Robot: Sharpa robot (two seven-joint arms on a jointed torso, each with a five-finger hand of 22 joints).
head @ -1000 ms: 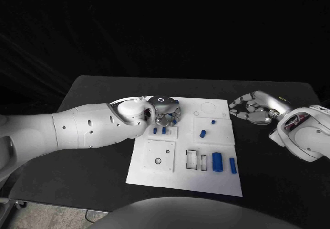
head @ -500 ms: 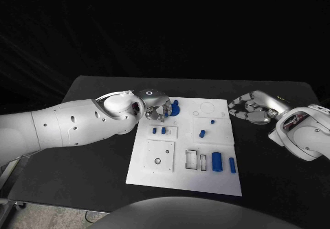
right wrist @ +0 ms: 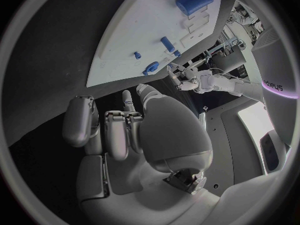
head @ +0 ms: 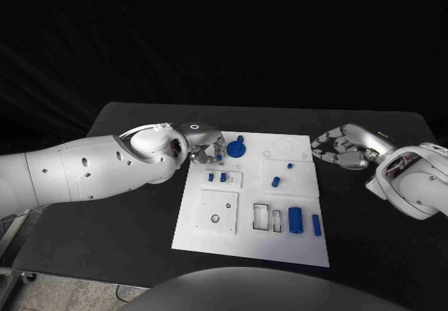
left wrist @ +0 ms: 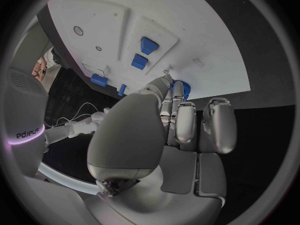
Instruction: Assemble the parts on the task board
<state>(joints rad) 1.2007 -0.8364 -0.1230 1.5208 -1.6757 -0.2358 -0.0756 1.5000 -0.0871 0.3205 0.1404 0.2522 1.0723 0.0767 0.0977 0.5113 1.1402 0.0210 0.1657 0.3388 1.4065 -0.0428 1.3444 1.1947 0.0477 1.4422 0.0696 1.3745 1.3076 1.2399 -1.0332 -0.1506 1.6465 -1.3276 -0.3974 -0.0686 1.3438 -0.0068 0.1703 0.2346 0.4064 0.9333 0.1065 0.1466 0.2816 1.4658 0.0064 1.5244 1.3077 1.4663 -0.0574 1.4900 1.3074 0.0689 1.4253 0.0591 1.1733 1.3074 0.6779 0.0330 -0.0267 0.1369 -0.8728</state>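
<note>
The white task board (head: 280, 241) lies in the middle of the black table. My left hand (head: 205, 148) is at the board's far left corner, and just right of its fingertips (left wrist: 177, 92) is a blue round part (head: 236, 149) with a short peg on top; the part (left wrist: 182, 88) sits on the board there. Two small blue parts (head: 217, 176) stand in a raised block just nearer. More blue parts lie on the board: a short one (head: 274, 182), a tiny one (head: 289, 166), a thick cylinder (head: 295, 219) and a thin bar (head: 316, 224). My right hand (head: 340, 148) hovers off the board's right edge, fingers curled in on nothing.
A raised square plate with holes (head: 217, 212) and two rectangular slots (head: 267, 217) take up the board's near half. Bare black table (head: 131, 214) stretches to the left of the board and in front of it. My left forearm (head: 84, 172) crosses above the table's left side.
My left hand has drawn back toward the board's far left corner, uncovering the blue round part beside its fingertips. The right hand has stayed put.
</note>
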